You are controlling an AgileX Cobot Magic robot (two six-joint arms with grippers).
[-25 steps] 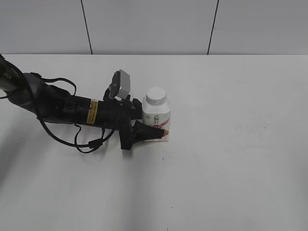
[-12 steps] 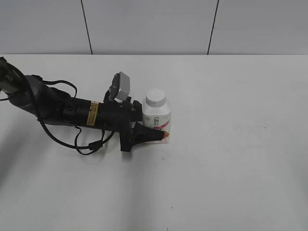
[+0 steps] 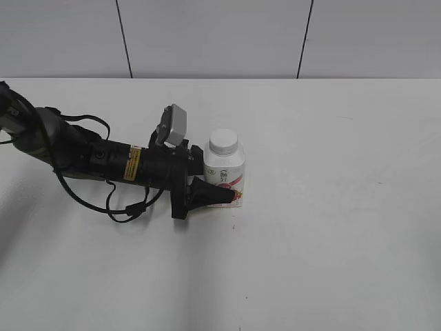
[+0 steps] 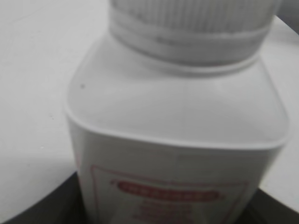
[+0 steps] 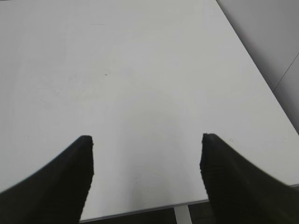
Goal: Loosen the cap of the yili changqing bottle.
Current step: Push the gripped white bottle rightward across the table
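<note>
the small squat white plastic yili changqing bottle (image 3: 224, 176) with its pink-red label stands upright on the white table (image 3: 331, 227), a little left of the middle of the exterior view. its small round white plastic screw cap (image 3: 224, 140) sits on the neck at the top.

the left gripper (image 3: 222, 187), black and reaching in from the left edge of the frame, is clamped around the lower body of the bottle. one dark finger (image 3: 210, 193) lies across the near side of the label; the other is hidden behind the bottle. the gripper holds the body well below the cap and does not touch the cap.

in the left wrist view the bottle (image 4: 177, 140) fills nearly the whole frame, blurred by closeness, with the ribbed side of the cap (image 4: 191, 18) at the top edge and dark gripper parts at both lower corners.

the right gripper (image 5: 145, 158) does not appear in the exterior view. in the right wrist view its two black fingers (image 5: 70, 172) stand wide apart at the lower left and lower right of the frame, with nothing but bare table between them, near the table's far right corner.
</note>
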